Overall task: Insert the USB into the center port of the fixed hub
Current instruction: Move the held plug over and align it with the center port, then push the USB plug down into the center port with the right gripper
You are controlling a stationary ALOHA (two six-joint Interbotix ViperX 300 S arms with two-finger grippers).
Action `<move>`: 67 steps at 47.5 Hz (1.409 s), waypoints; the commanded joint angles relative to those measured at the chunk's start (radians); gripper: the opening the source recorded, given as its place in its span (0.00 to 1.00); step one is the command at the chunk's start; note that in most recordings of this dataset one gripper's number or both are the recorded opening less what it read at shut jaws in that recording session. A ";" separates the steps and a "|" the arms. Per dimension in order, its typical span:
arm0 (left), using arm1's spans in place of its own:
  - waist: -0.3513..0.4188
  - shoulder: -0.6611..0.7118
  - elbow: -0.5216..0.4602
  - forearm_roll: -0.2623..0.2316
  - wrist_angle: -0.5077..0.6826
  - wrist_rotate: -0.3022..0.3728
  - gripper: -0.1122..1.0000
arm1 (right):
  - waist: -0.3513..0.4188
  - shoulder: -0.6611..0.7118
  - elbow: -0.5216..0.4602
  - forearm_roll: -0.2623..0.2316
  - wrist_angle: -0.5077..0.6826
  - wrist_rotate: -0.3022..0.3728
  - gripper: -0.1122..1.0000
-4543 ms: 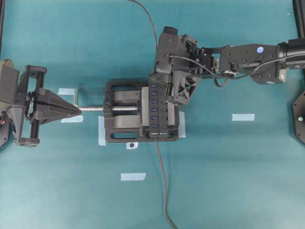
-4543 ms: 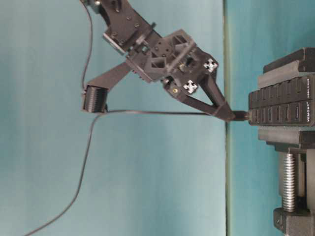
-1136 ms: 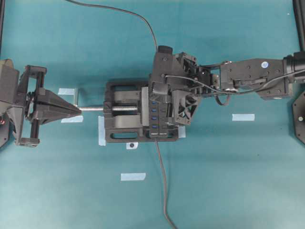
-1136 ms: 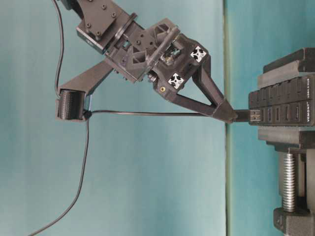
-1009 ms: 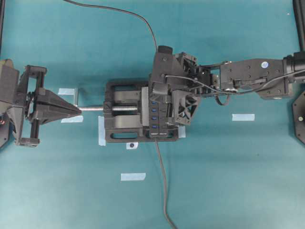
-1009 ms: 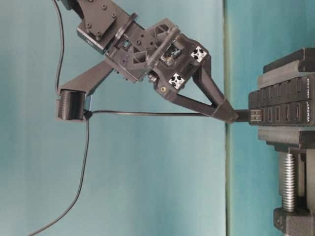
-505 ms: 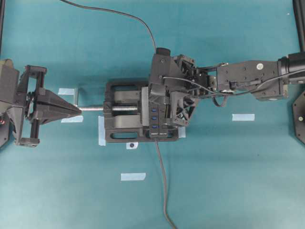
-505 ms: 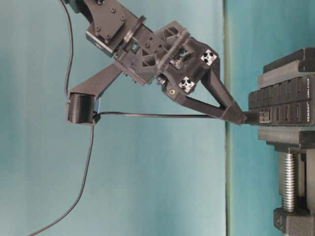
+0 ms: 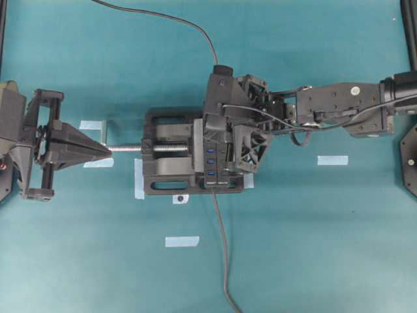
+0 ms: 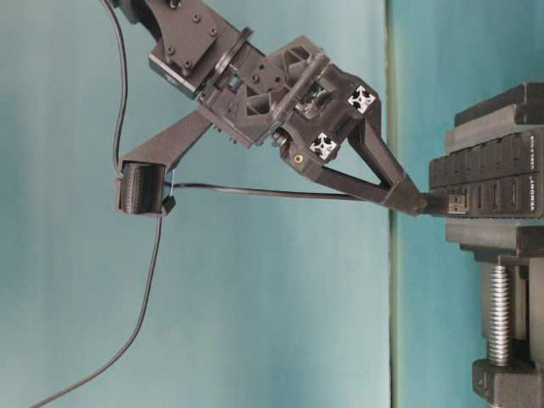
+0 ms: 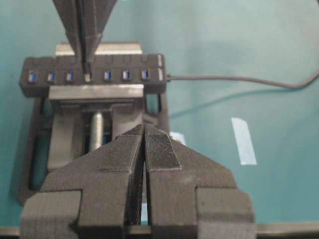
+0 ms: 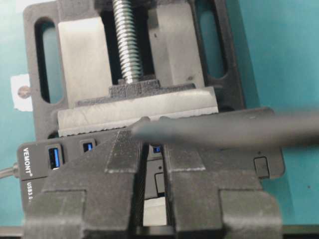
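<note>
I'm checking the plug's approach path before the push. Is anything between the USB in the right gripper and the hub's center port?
Nothing visible blocks it. In the left wrist view the right gripper holds the USB right at the center port of the fixed hub. The table-level view shows silver shell outside the hub, so it is not fully seated.

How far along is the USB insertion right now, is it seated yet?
Done: the right gripper is shut on the USB and has it at the fixed hub, lined up with the center port as the left wrist view shows. In hand: the metal tip is at the socket mouth, part of the shell still visible, so not fully seated. Left: push it home and release. The left gripper is shut, parked by the vise.
</note>
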 commanded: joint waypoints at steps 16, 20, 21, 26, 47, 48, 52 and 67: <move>0.000 -0.002 -0.018 0.002 -0.009 -0.002 0.10 | 0.011 -0.018 -0.017 0.000 0.028 0.006 0.18; -0.002 -0.002 -0.018 0.002 -0.011 -0.002 0.10 | 0.012 -0.018 -0.017 0.000 0.028 0.006 0.18; -0.002 0.000 -0.018 0.000 -0.009 -0.002 0.10 | 0.014 -0.018 -0.018 0.000 0.028 0.006 0.18; -0.002 -0.002 -0.018 0.002 -0.009 -0.002 0.10 | 0.014 -0.020 -0.018 0.000 0.028 0.006 0.18; 0.000 0.000 -0.018 0.002 -0.009 -0.002 0.10 | 0.014 -0.017 -0.040 -0.009 0.084 0.000 0.18; 0.000 0.000 -0.017 0.002 -0.011 -0.002 0.10 | 0.014 -0.017 -0.040 -0.008 0.084 0.000 0.18; -0.002 0.000 -0.017 0.002 -0.009 -0.002 0.10 | 0.014 -0.017 -0.040 -0.009 0.083 0.000 0.18; 0.000 0.000 -0.017 0.002 -0.011 -0.002 0.10 | 0.015 -0.021 -0.054 -0.009 0.107 -0.002 0.18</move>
